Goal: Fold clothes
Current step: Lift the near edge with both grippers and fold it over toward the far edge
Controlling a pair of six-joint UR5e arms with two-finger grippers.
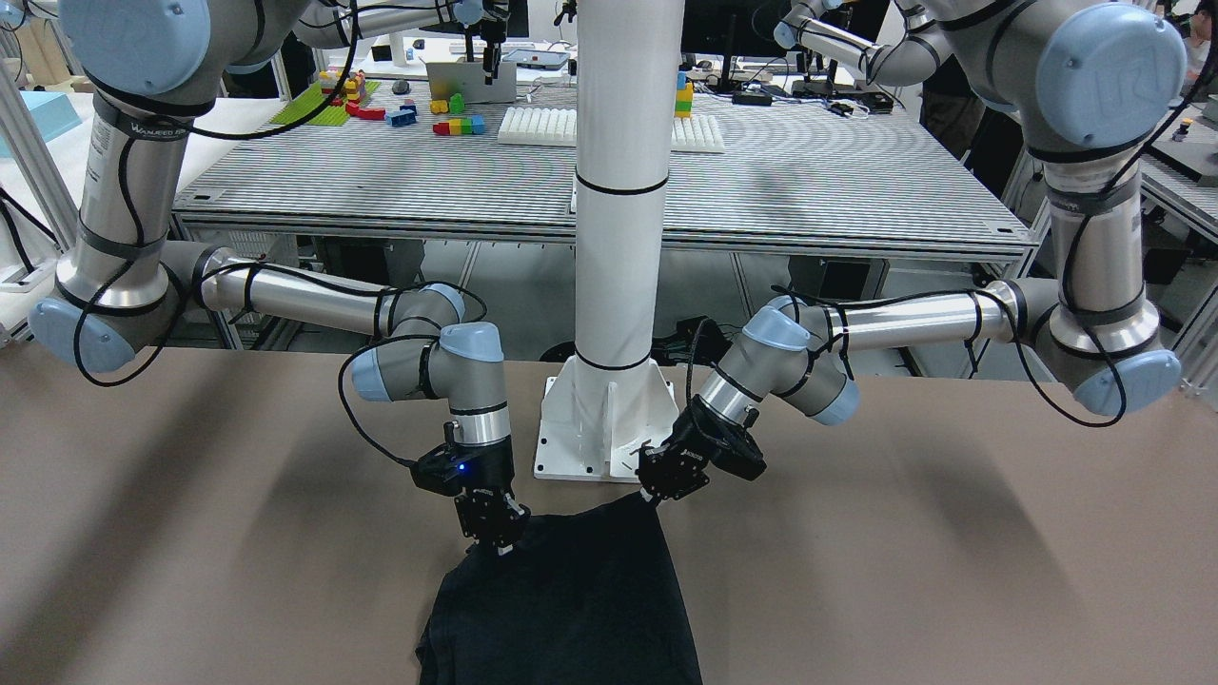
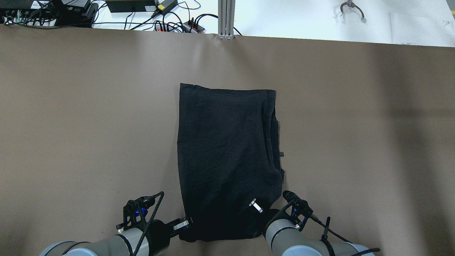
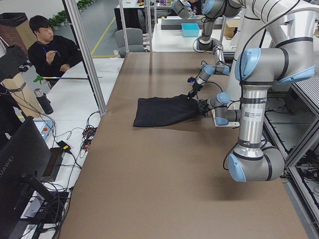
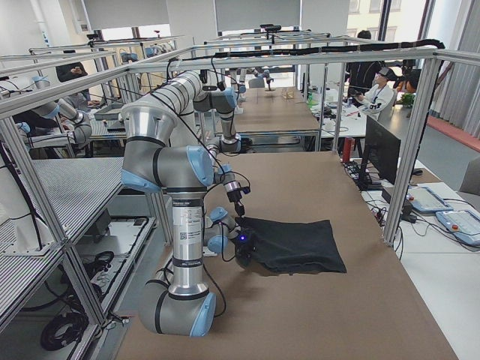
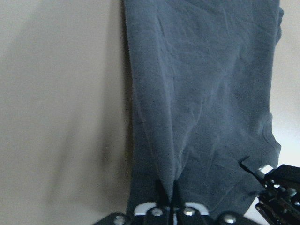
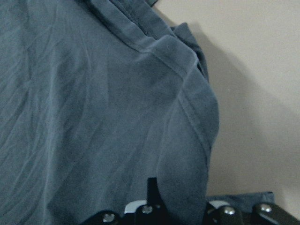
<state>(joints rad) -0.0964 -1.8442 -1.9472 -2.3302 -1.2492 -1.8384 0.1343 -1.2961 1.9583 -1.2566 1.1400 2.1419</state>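
Note:
The clothes [image 2: 227, 149] are one black garment, folded lengthwise, lying in the middle of the brown table [image 2: 71, 106]. It also shows in the front view [image 1: 571, 599] and both wrist views [image 5: 201, 93] [image 6: 93, 117]. My left gripper [image 2: 185, 224] [image 1: 652, 495] is shut on the garment's near left corner; the left wrist view shows the cloth pinched between the fingers [image 5: 161, 190], with creases running away from them. My right gripper [image 2: 256, 206] [image 1: 500, 544] is shut on the near right corner, and the hem drapes over its fingers [image 6: 152, 187]. The near edge is raised slightly.
The white pillar's base [image 1: 604, 419] stands just behind both grippers. Cables and power strips [image 2: 160, 17] lie beyond the table's far edge. A seated person [image 3: 50, 50] is off the table's far side. Bare brown tabletop lies on both sides of the garment.

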